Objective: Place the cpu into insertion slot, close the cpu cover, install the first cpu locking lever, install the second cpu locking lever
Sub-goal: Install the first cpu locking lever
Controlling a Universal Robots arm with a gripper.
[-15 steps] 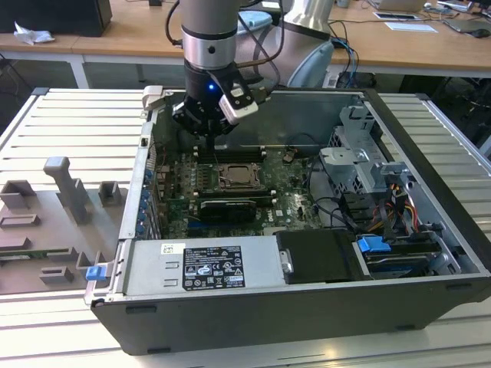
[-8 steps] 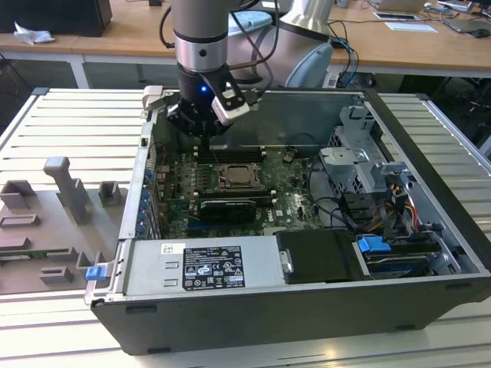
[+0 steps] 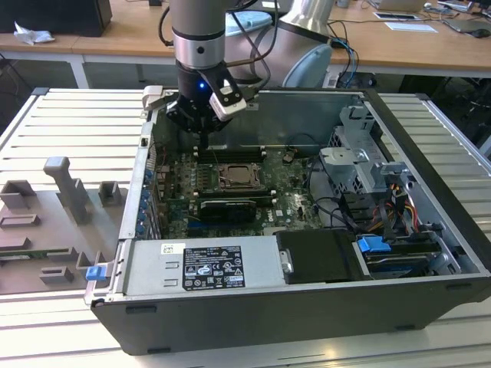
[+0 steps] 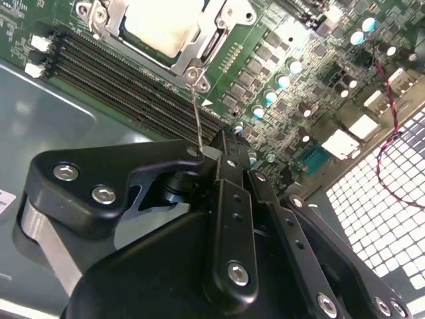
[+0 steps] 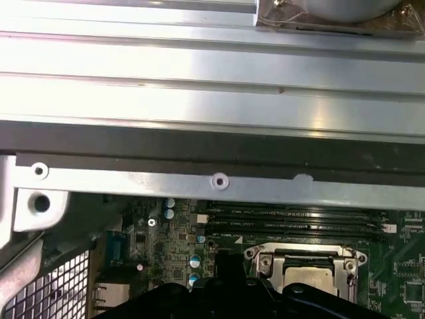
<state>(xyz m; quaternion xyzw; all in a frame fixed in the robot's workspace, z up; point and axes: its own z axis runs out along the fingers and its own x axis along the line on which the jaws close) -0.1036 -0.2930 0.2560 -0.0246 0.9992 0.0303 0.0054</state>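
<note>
This looks like a robotics laboratory or workshop, because a robot arm (image 3: 198, 38) hangs over an opened computer case (image 3: 268, 326) that lies on a ribbed metal counter (image 3: 77, 115) beside grey plastic fixtures (image 3: 65, 188), and behind them stand long wooden desks (image 3: 399, 47) with papers (image 3: 411, 26) on top.

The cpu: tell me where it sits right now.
In the exterior view the cpu lies in the insertion slot near the middle of the green board, beside the long black memory slots.
</note>
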